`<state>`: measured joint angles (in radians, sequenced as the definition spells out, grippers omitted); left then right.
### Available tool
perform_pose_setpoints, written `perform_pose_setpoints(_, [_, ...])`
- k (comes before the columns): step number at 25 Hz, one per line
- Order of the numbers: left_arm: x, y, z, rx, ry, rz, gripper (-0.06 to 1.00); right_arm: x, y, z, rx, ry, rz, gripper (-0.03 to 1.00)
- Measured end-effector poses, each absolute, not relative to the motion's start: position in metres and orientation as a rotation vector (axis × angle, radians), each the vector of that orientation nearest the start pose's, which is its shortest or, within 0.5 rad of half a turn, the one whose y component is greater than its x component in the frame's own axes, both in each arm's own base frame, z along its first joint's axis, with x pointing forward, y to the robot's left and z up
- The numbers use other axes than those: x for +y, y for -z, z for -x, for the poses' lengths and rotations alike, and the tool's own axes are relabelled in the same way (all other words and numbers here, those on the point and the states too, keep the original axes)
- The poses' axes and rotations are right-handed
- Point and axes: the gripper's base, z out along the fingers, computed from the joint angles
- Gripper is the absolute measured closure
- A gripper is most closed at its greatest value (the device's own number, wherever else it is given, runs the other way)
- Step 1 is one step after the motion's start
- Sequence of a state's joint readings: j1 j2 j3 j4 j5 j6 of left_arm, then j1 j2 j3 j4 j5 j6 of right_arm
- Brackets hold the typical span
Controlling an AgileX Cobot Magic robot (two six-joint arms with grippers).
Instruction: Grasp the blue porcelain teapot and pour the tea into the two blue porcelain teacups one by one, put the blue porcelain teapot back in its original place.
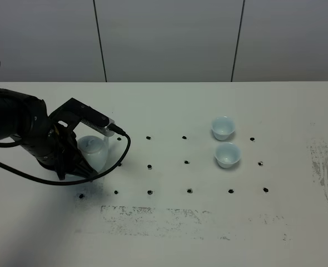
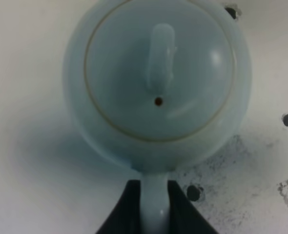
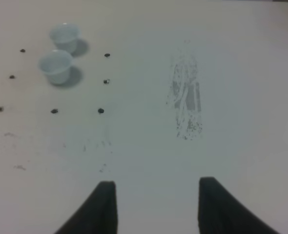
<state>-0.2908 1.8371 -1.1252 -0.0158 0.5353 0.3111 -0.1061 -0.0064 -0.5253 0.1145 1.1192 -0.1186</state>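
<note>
We see the round, pale-blue glazed teapot (image 2: 156, 83), knobbed lid on, at the table's (image 1: 180, 233) left side. The left gripper (image 2: 155, 190) is clamped on its loop handle. Well to its right stand 2 small bowls, the far teacup (image 1: 223, 128) and the near teacup (image 1: 227, 155), whitish inside; we cannot tell their contents. The right gripper (image 3: 156, 187) hangs above the table, jaws apart.

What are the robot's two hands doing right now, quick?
Left hand: closed on the loop handle of the round pale-blue porcelain teapot.
Right hand: open, holding nothing, above the white table.
</note>
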Motion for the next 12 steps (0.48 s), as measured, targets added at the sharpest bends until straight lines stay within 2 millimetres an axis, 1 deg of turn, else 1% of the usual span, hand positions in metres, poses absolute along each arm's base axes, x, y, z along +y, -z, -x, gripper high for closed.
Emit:
perform_pose_setpoints(4, [-0.109, -0.185, -0.356, 2.555, 0.000, -0.829, 0.90, 0.011, -0.280, 0.011, 2.065, 0.001, 0.024, 0.60])
perform_pose_setpoints(6, [-0.114, -0.195, -0.363, 2.507, -0.005, -0.854, 0.90, 0.011, -0.280, 0.011, 2.065, 0.001, 0.024, 0.60])
perform_pose_setpoints(9, [-0.127, -0.213, -0.372, 2.420, -0.009, -0.898, 0.90, 0.011, -0.280, 0.011, 2.065, 0.001, 0.024, 0.60])
perform_pose_setpoints(12, [-0.144, -0.233, -0.385, 2.328, -0.009, -0.935, 0.90, 0.011, -0.280, 0.011, 2.065, 0.001, 0.024, 0.60])
